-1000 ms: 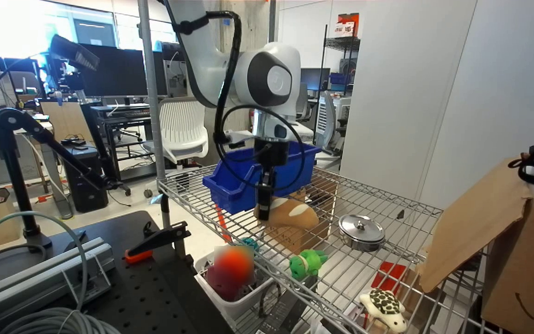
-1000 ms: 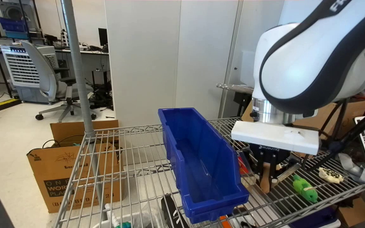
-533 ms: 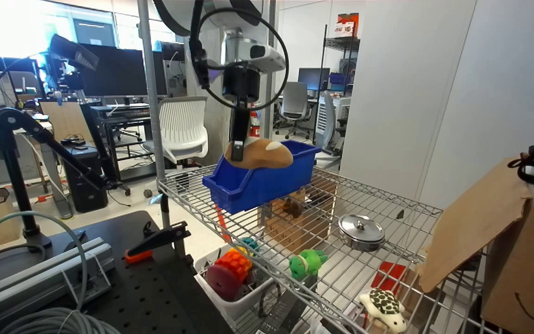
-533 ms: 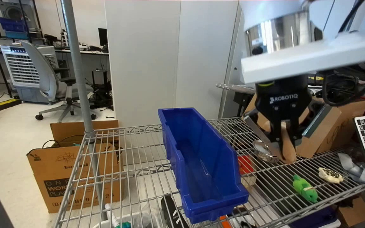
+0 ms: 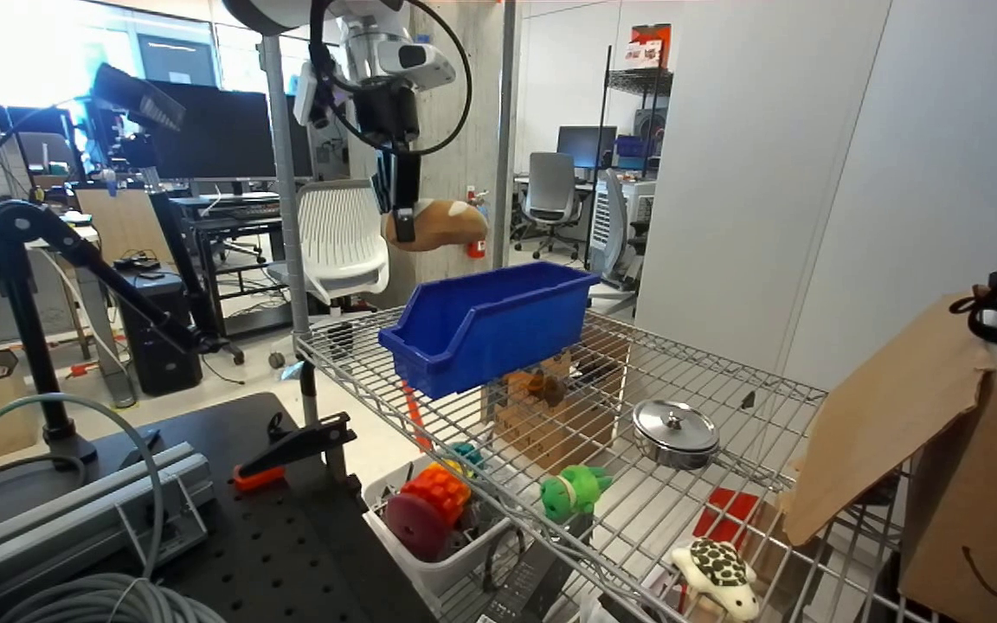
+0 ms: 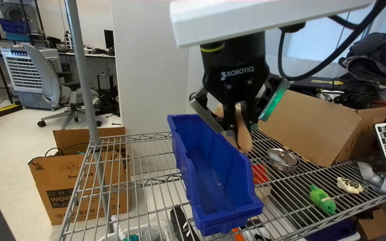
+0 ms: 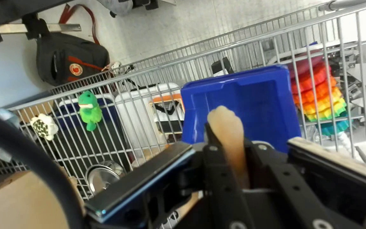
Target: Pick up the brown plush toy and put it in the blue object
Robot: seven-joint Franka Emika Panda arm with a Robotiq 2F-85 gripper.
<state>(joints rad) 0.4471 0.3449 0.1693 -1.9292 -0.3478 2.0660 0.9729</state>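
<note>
I'm holding the brown plush toy (image 5: 448, 225) pinched in the gripper (image 6: 242, 126), well above the wire shelf (image 6: 136, 136). The blue bin (image 5: 520, 336) is sitting along the shelf's end edge, set in from the corner post (image 6: 83, 73), its low lip pointing at the long edge near which the green toy (image 6: 323, 199) is lying. In an exterior view the plush toy is hanging higher than the bin's rim, seemingly above the lip end. I'm judging that only lining up, lowering and letting go are remaining.

I'm not trusting the alignment yet: in an exterior view the toy's lower tip (image 6: 245, 145) is overlapping the long wall farther from that post, so I'm reckoning on a small shift toward the end edge. I'm gripping near one end, so I'm planning to centre the toy's body over the cavity, rather than the fingers. I'm intending to lower it straight until it's below the rim before spreading the fingers; letting go from this height could be sending it off a wall or over the lip.
</note>
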